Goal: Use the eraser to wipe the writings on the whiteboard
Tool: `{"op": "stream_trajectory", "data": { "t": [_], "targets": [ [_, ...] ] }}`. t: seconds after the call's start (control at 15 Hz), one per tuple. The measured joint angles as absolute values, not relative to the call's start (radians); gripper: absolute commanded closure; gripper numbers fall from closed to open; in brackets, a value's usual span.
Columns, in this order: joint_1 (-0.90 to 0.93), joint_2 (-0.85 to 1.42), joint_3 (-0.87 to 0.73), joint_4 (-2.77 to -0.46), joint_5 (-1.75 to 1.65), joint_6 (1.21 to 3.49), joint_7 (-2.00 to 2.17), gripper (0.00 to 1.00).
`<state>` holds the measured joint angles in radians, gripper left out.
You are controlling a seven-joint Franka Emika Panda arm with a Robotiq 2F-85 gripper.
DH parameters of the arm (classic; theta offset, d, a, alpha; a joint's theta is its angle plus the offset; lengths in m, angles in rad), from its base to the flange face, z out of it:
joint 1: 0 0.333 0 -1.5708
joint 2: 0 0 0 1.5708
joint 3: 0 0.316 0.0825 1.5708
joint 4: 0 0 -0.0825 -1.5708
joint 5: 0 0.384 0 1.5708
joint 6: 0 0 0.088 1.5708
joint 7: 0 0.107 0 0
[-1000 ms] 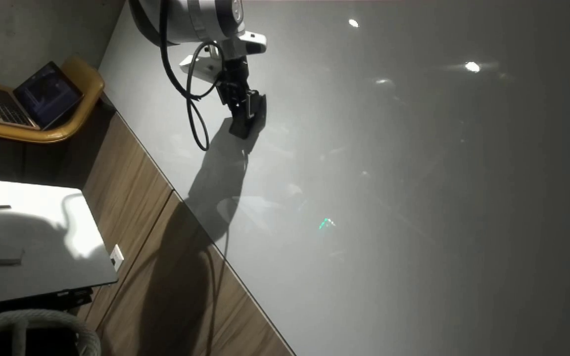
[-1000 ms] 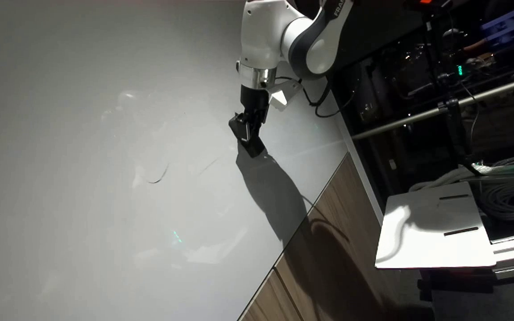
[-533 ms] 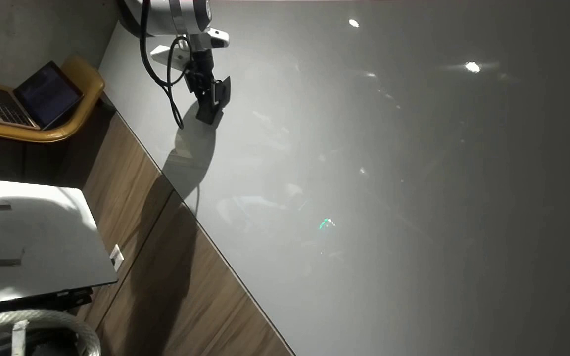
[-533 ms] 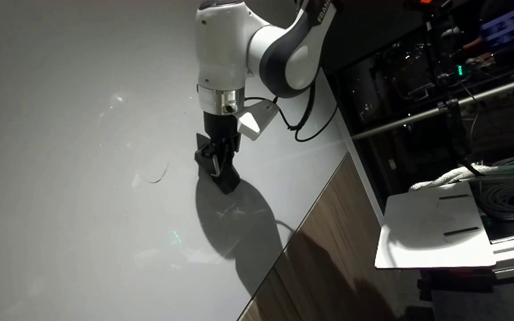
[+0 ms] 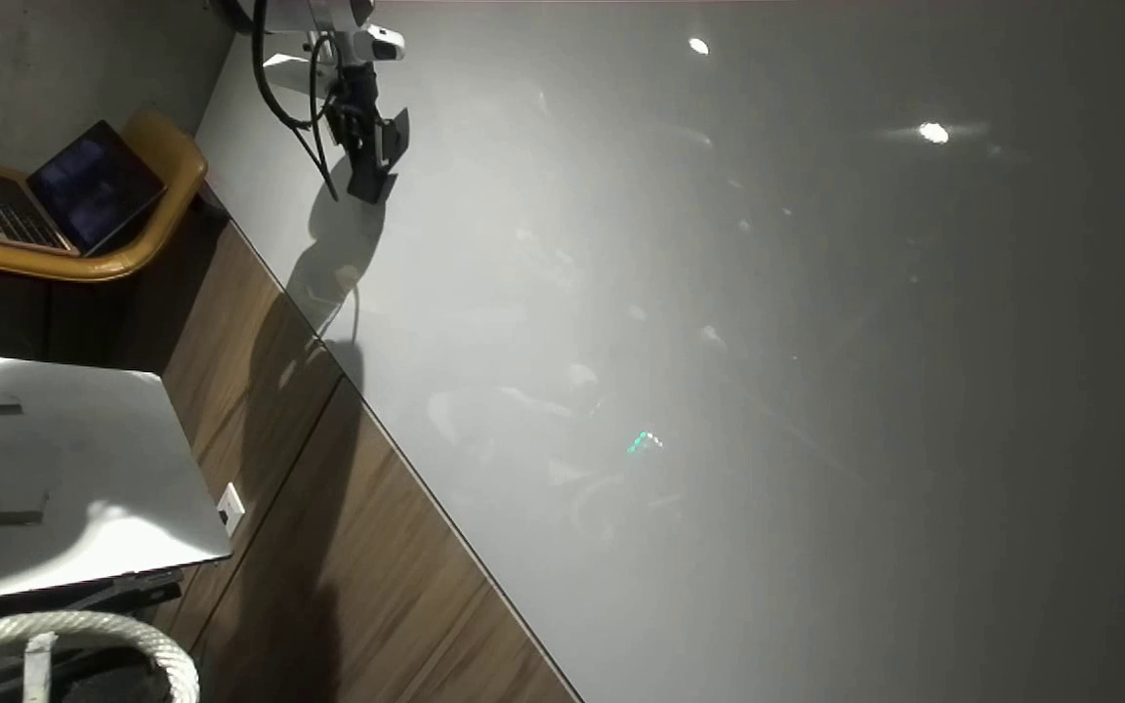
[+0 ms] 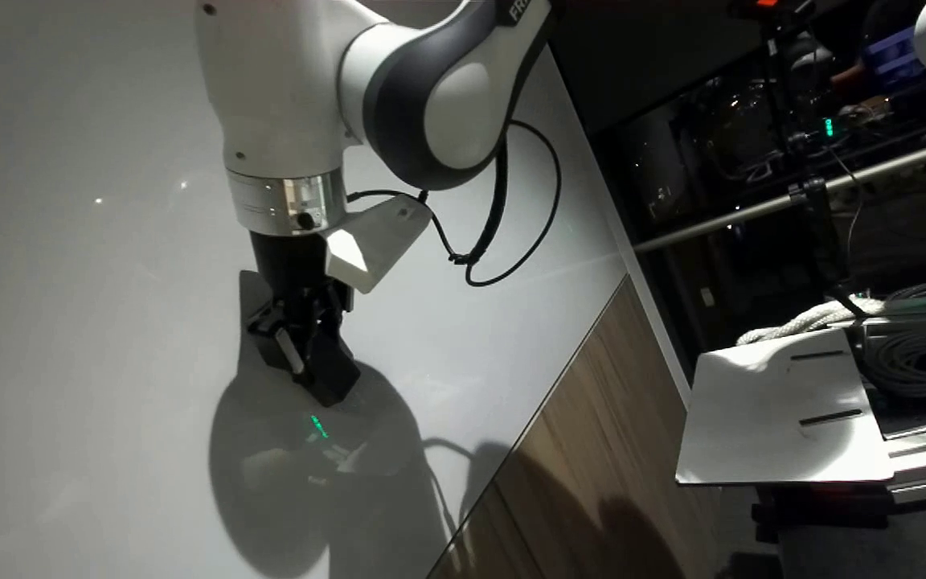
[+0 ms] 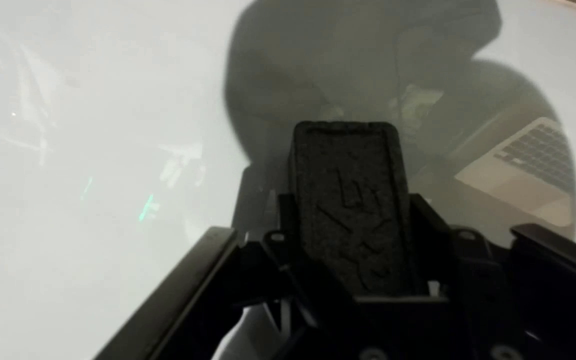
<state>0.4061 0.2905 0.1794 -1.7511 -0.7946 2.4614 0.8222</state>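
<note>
The whiteboard (image 5: 719, 547) is a large glossy pale board filling much of both exterior views (image 6: 93, 386) and the wrist view (image 7: 93, 275). My gripper (image 7: 352, 207) is shut on the eraser (image 7: 350, 170), a black oblong block with scratched lines, one finger on each side. In the exterior views the gripper (image 5: 377, 146) (image 6: 302, 342) holds the eraser (image 5: 367, 187) (image 6: 330, 374) tilted at the board's surface; I cannot tell whether it touches. A broad shadow lies on the board beside it. No dark writings show clearly now; the arm covers part of the board.
A laptop (image 5: 84, 190) rests on a yellow chair (image 5: 157, 166) beyond the board's edge. Wood panels (image 5: 406, 547) (image 6: 592, 450) border the board. A small white table top (image 6: 784, 418) stands beside it. Light glints and a green reflection (image 6: 318, 426) show on the board.
The gripper with the eraser has moved left and up in an exterior view, left and down and larger elsewhere. A thin dark curve seen earlier now lies behind the gripper or is gone.
</note>
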Motion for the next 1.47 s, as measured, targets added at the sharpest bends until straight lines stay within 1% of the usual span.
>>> {"op": "stream_trajectory", "data": {
  "t": [0.33, 0.6, 1.07, 1.27, 1.47],
  "targets": [
    [0.438, 0.308, 0.195, -1.63, -0.726, 2.344, 0.725, 0.7],
    [0.409, 0.235, 0.186, -1.67, -0.698, 2.336, 0.667, 0.7],
    [0.266, 0.009, 0.144, -1.889, -0.684, 2.417, 0.655, 0.7],
    [0.19, -0.108, 0.122, -2.052, -0.523, 2.409, 0.531, 0.7],
    [0.15, -0.228, 0.112, -2.234, -0.36, 2.337, 0.422, 0.7]
  ]
}}
